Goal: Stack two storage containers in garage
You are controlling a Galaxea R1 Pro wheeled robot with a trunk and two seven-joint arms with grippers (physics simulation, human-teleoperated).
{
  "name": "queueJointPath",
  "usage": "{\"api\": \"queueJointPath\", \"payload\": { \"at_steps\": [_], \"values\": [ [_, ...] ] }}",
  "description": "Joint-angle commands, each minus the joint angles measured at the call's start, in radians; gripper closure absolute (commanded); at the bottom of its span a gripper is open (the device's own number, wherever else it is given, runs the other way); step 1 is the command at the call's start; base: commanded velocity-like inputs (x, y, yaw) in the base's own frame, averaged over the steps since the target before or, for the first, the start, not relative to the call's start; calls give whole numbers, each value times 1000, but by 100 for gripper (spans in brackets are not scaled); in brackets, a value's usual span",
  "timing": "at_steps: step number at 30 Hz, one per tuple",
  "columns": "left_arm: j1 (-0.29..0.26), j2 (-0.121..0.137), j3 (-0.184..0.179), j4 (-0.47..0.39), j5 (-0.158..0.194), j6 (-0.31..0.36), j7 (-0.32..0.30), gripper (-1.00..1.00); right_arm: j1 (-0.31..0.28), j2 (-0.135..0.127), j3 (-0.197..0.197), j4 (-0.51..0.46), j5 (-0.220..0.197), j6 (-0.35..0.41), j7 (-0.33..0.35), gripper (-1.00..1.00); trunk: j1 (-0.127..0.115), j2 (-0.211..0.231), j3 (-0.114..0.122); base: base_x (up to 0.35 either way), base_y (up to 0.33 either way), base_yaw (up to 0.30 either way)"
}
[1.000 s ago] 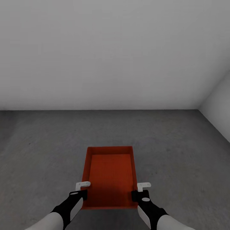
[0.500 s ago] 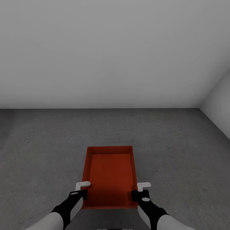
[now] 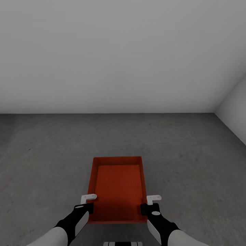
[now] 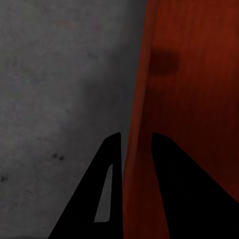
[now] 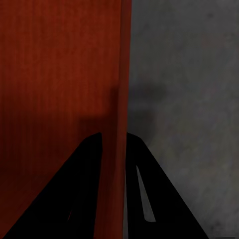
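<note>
On the left, the left gripper [image 3: 89, 202] is clamped on the left side wall of the container [image 3: 118, 188], one finger inside and one outside, as the left wrist view shows with the red wall [image 4: 137, 149] running between the dark fingers [image 4: 107, 194]. The container is held level in front of the robot, above the dark concrete floor [image 3: 41, 164] of the garage, its open top facing up and nothing seen inside it. On the right, the right gripper [image 3: 150, 202] is closed on the opposite side wall in the same way, the wall [image 5: 117, 149] pinched between its fingers [image 5: 137, 189].

The box is judged to be stiff and light, with thin, smooth walls that could slip if the squeeze is eased unevenly; the near ends of the two long walls, where it is gripped, are judged a sound hold.

Open floor is seen on both sides and ahead, up to the white back wall [image 3: 119, 58]; a side wall [image 3: 235, 106] closes in at the far right.
</note>
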Motion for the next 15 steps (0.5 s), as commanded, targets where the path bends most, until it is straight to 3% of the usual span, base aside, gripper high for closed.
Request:
{"api": "queueJointPath", "payload": {
  "at_steps": [1, 15],
  "values": [
    [-1, 1, 11, -6, -9, -55, 10, 100, 0, 0, -14, 19, -16, -4, -42, 100, 0, 0, -2, 0, 0, 0],
    [-1, 1, 11, -7, -9, -55, 10, 100, 0, -2, -14, 19, -16, -5, -42, 100, 0, 0, -25, 0, 0, 0]
  ]
}}
